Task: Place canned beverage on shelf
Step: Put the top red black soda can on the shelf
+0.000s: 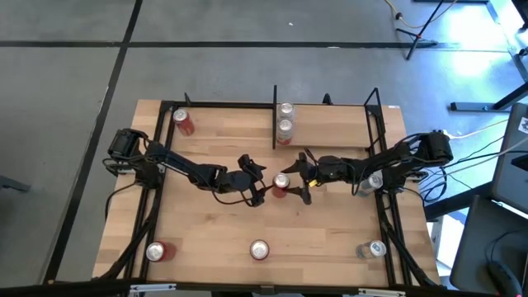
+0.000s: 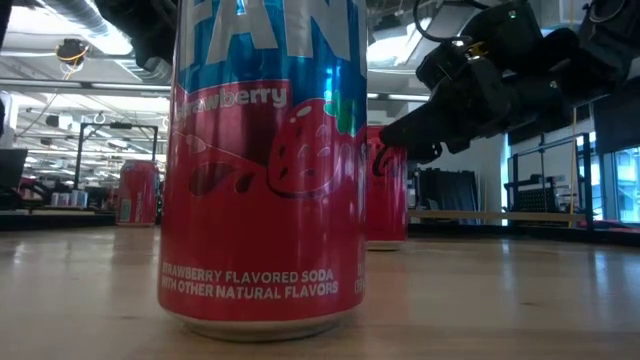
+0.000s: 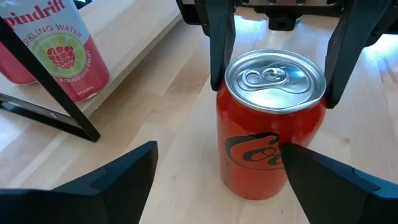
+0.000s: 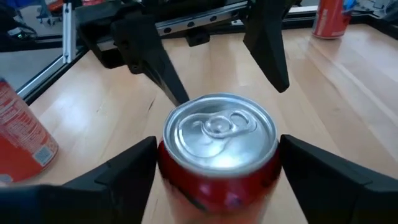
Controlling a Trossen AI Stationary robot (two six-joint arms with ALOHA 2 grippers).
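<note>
Centrally, right hand (image 1: 290,183) clasps red can (image 1: 280,184); left hand (image 1: 257,182) spread beside

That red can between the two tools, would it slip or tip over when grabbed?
The red can looks smooth and glossy, so probably slippery. Its tab looks unopened, so it is likely full and heavy. It stands upright on a flat base; pushed high, it might tip and roll.

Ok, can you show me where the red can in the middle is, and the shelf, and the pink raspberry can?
red can (image 3: 273,84), left wrist view: on its silver lid.
shelf (image 1: 330,124), high view: on the bare wood ledge.
pink raspberry can (image 3: 62,56), left wrist view: on its raspberry picture.
</note>
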